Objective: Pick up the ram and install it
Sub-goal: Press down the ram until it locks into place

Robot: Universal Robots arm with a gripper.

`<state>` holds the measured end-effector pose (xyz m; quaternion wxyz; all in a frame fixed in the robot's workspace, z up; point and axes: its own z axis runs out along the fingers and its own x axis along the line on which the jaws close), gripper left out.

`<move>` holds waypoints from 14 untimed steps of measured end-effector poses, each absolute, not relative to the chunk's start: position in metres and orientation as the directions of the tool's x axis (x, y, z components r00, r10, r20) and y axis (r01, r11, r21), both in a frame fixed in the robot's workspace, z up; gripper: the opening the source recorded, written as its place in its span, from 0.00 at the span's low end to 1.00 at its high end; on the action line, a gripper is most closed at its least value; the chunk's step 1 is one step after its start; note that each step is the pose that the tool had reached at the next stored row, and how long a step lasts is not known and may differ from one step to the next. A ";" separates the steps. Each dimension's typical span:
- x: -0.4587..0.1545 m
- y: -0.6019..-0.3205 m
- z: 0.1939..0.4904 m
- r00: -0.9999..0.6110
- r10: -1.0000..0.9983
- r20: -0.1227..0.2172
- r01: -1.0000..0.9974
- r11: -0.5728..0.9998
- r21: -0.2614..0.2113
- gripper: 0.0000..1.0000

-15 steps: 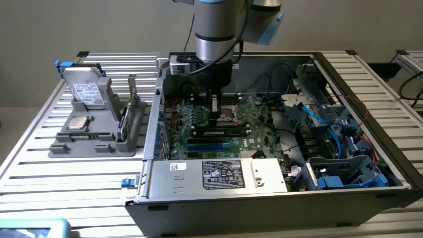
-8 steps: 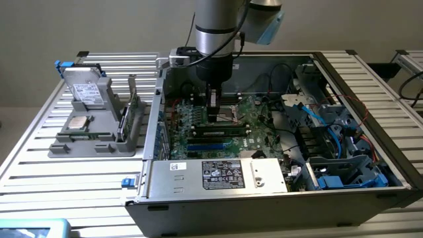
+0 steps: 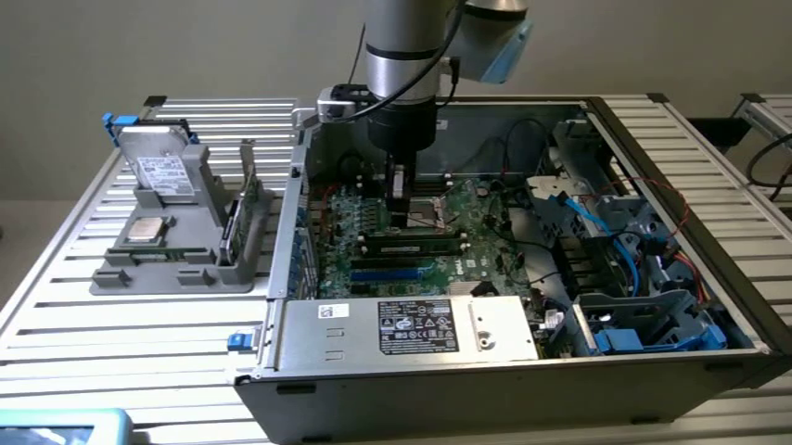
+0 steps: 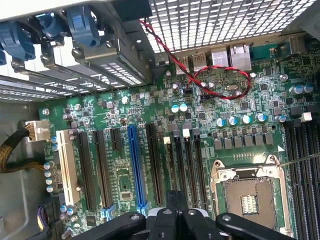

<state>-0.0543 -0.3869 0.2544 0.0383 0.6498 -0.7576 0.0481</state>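
My end effector (image 3: 399,215) is hanging clenched and empty inside the open case (image 3: 693,362), fingertips just above the motherboard (image 3: 371,232). The ram (image 3: 414,247) is lying seated in its slot at six o'clock, long axis running three-to-nine.

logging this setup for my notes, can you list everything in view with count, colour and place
computer case: one, grey, open on the slatted table
motherboard: one, green, inside the case
ram: one, green with dark chips, lying along the memory slots under the pincer
processor socket: one, silver frame, empty, on the motherboard
red and black wire: one twisted pair, looped over the board near the rear ports
grey holder: one, on the table at the exterior view's left, carrying a drive, a silver chip and upright cards
pincer: one, black, shut, lowered into the case above the ram
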 end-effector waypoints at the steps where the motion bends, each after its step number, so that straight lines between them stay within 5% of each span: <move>1: -0.053 -0.387 0.255 -0.154 -0.981 0.121 -0.988 0.152 -0.023 0.11; 14: -0.033 -0.387 0.255 -0.218 -0.968 0.121 -0.976 0.217 -0.024 0.11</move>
